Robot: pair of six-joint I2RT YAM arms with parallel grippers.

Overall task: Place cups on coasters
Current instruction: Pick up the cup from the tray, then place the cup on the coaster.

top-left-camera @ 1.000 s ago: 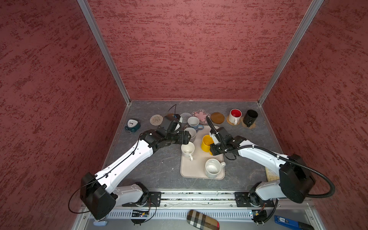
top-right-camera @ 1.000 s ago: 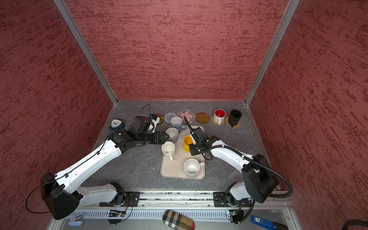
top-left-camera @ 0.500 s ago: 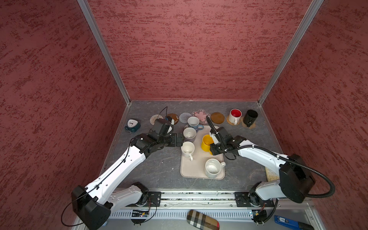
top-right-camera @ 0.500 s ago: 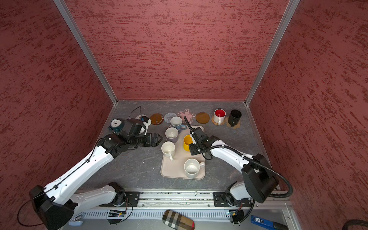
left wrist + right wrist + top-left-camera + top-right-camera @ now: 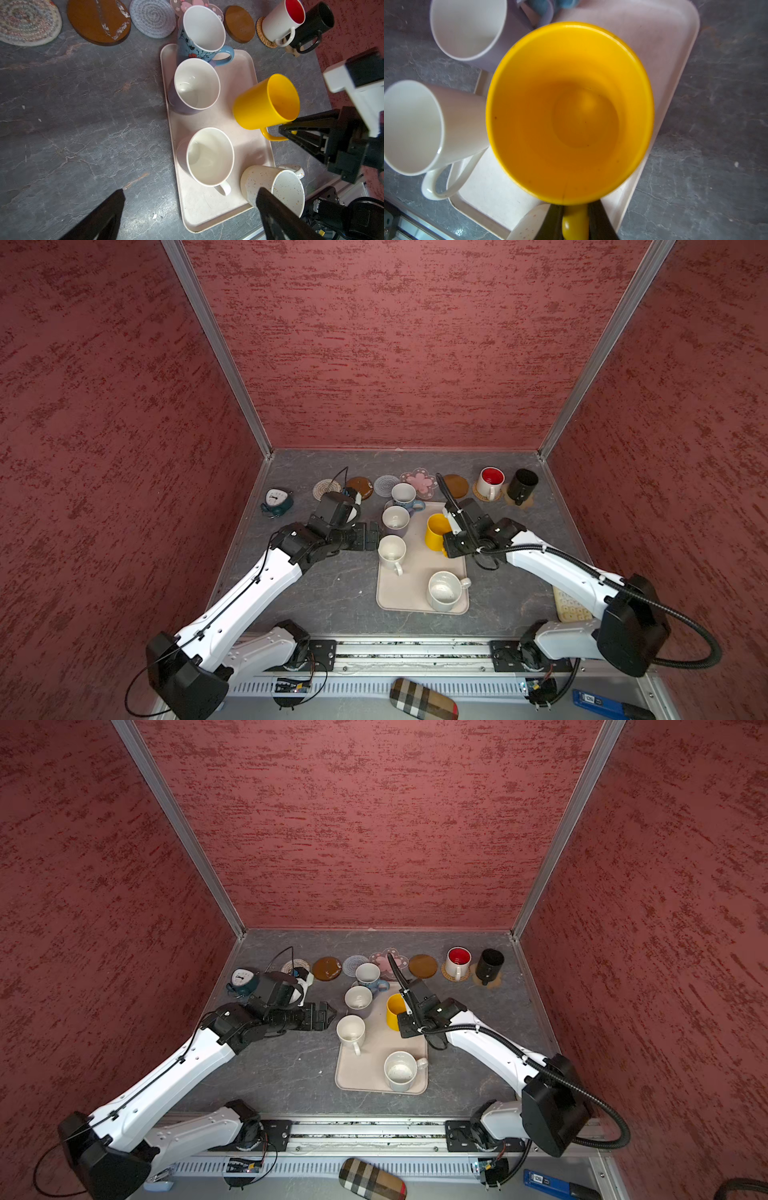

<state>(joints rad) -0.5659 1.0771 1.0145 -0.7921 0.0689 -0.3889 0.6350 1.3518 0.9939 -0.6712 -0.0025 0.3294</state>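
Seven cups (image 5: 392, 551) are counted: five at the tray (image 5: 415, 576), two on the seven rear-edge coasters (image 5: 386, 485). The yellow cup (image 5: 435, 531) is clamped by its handle in the right gripper (image 5: 575, 209); the left gripper (image 5: 326, 1014) is spread wide beside the tray.

Cups (image 5: 392, 551) on tray (image 5: 411, 593), coasters (image 5: 386, 485) behind

You pull the left gripper (image 5: 328, 1015) back from the cups (image 5: 358, 997), a little way toward its own side. The brown coaster (image 5: 327, 968) that the arm hid before shows now.
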